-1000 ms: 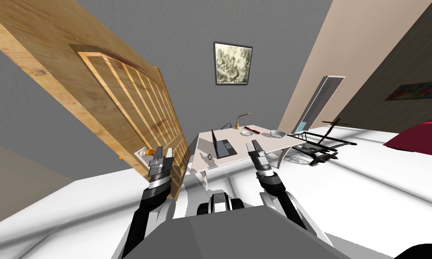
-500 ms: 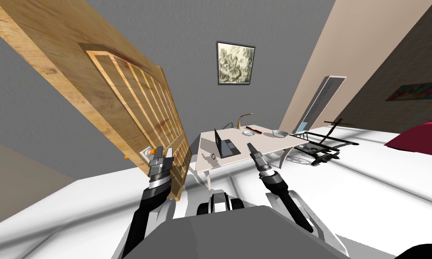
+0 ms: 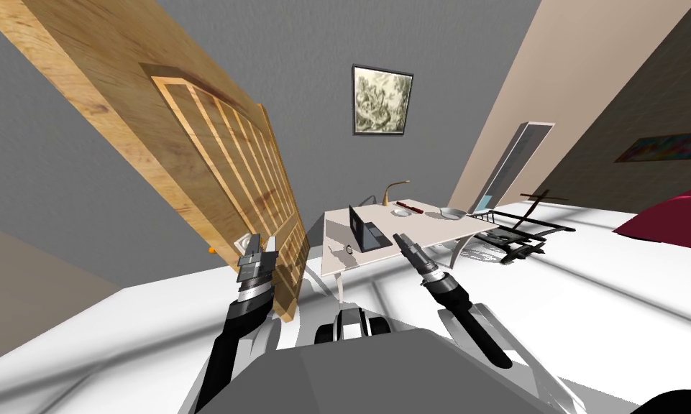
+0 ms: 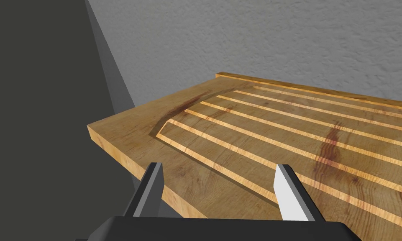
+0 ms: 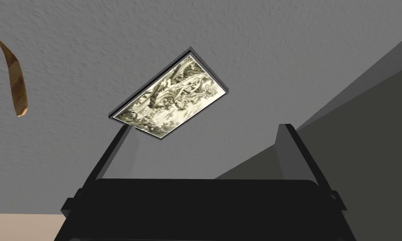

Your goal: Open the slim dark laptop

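Right end effector (image 3: 399, 238) wide nr laptop (image 3: 369, 235), lid up; left end effector (image 3: 261, 242) wide too.

Even flat light, soft shadows under the table (image 3: 430, 226), walls splaying (wide lens), sharp focus

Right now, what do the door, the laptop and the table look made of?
The door looks like wood: brown grain, darker streaks, paler slat edges, satin finish. The laptop is plain dark grey and matte; its material cannot be told. The table has a flat whitish top without grain; material open.
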You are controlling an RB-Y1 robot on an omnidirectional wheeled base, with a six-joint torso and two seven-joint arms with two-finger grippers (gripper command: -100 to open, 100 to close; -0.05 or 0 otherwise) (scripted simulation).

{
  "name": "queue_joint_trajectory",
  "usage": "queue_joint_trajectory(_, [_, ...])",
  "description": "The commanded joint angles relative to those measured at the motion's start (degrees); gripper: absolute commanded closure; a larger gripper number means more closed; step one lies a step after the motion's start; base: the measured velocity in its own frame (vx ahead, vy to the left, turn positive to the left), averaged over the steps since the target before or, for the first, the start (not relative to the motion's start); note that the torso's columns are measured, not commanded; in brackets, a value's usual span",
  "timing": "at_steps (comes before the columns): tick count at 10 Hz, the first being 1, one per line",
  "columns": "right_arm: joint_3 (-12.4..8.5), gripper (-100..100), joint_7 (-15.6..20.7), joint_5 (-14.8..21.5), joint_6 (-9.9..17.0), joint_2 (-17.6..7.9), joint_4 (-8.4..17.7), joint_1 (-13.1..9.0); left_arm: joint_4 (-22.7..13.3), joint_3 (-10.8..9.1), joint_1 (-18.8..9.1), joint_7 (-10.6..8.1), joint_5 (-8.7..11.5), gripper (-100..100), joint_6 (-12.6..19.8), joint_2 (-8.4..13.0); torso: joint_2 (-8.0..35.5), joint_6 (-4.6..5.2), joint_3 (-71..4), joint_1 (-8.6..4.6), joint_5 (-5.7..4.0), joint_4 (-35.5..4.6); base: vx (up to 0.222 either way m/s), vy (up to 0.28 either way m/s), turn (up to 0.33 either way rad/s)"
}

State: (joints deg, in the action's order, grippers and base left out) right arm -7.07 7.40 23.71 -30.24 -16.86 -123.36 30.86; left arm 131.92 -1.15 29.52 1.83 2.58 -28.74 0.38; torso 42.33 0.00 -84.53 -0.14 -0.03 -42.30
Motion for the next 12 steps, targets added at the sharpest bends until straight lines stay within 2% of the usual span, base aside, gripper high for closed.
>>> queue_joint_trajectory(1, [-2.38, -100, 3.28, 4.41, 1.22, -2.71, 1.32, -0.25, 0.00, 0.00, 0.00, 0.00, 0.00, 0, 0.00, 0.00, -0.05, 0.00, -0.04, -0.06, -0.03, 0.02, 0.003, 0.106, -0.001])
queue_joint_trajectory(3, [-4.63, -100, 6.35, 7.91, 2.10, -5.13, 2.78, -0.48, 0.00, 0.00, 0.00, 0.00, 0.00, 0, 0.00, 0.00, -0.07, 0.00, -0.05, 0.23, 0.06, 0.03, -0.002, 0.126, 0.001])
queue_joint_trajectory(4, [-4.63, -100, 6.35, 8.45, 2.10, -5.13, 2.78, -0.48, 0.00, 0.00, 0.00, 0.00, 0.00, 0, 0.00, 0.00, -0.03, 0.00, -0.03, 0.24, 0.06, 0.02, -0.007, 0.101, 0.000])
queue_joint_trajectory(5, [-5.73, -100, 7.89, 10.30, 2.54, -6.32, 3.55, -0.63, 0.00, 0.00, 0.00, 0.00, 0.00, 0, 0.00, 0.00, -0.04, 0.00, -0.02, 0.11, 0.02, 0.01, 0.002, 0.096, 0.014])
queue_joint_trajectory(12, [-12.54, -100, 18.43, 21.18, 5.49, -13.99, 10.09, -2.41, 0.00, 0.00, 0.00, 0.00, 0.00, 0, 0.00, 0.00, -0.01, 0.00, -0.01, 0.08, 0.01, 0.01, 0.009, 0.141, 0.055])
